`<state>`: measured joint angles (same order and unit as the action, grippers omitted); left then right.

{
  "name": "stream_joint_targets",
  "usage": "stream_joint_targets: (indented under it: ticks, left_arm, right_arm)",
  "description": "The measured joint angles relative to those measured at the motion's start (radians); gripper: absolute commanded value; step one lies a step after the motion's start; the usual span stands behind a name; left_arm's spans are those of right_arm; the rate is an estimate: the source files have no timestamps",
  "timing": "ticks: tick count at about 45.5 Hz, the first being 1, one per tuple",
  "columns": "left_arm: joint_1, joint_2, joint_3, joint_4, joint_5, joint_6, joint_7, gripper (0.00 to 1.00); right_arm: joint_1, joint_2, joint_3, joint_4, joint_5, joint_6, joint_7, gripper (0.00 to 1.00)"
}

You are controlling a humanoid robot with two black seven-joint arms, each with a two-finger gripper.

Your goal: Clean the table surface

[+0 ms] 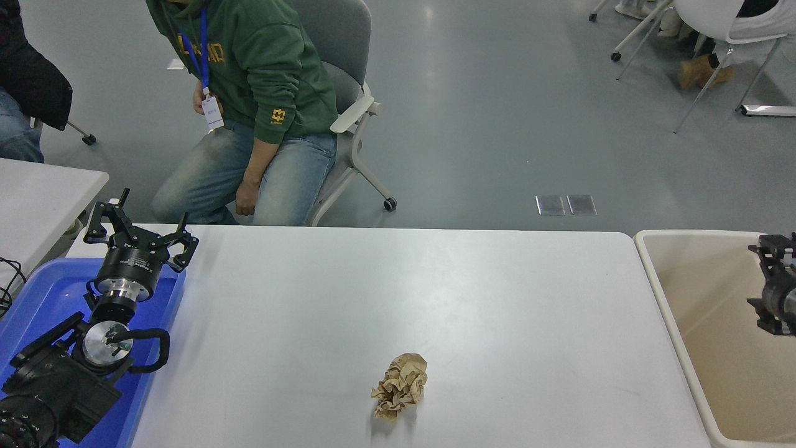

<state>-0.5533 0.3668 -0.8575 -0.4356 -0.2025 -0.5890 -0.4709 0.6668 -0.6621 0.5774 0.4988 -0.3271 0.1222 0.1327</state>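
Small white table (pixel 37 193): at the 9 o'clock edge, apart from the main tabletop, a black cable hanging at its near side.
Blue tray (pixel 43 298): at 8 o'clock, on the left end of the main table, under the left arm.
Left gripper (pixel 140 239): at 9 o'clock above the tray's far corner, pointing away from the camera; its black fingers are spread apart and hold nothing. The arm behind it runs down to the lower left corner.
Person (pixel 261 93): at 11 o'clock, seated on a grey chair (pixel 348 93) beyond the table's far edge, in a green hoodie and jeans, a blue lanyard with a badge hanging in front, one hand resting by the knee.
Table surface (pixel 472 298): the wide white top fills the middle of the view from the tray to the bin, with rounded far corners; it is plain and matte.
Crumpled brown paper (pixel 401 384): at 6 o'clock, lying on the table surface near its front edge, well apart from both grippers.
Beige bin (pixel 653 274): at 4 o'clock, just beside the table's right end, open at the top.
Right gripper (pixel 774 292): at 3 o'clock, coming in from the right edge over the bin; only part of it shows, and its claw is spread open.
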Motion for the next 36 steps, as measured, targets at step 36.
stream_joint_targets:
  ticks: [36]
  left_arm:
    - [0.000, 0.000, 0.000, 0.000, 0.000, 0.000, 0.000, 1.00]
  right_arm:
    - [-0.143, 0.014, 0.157, 0.400, -0.009, 0.126, 0.184, 1.00]
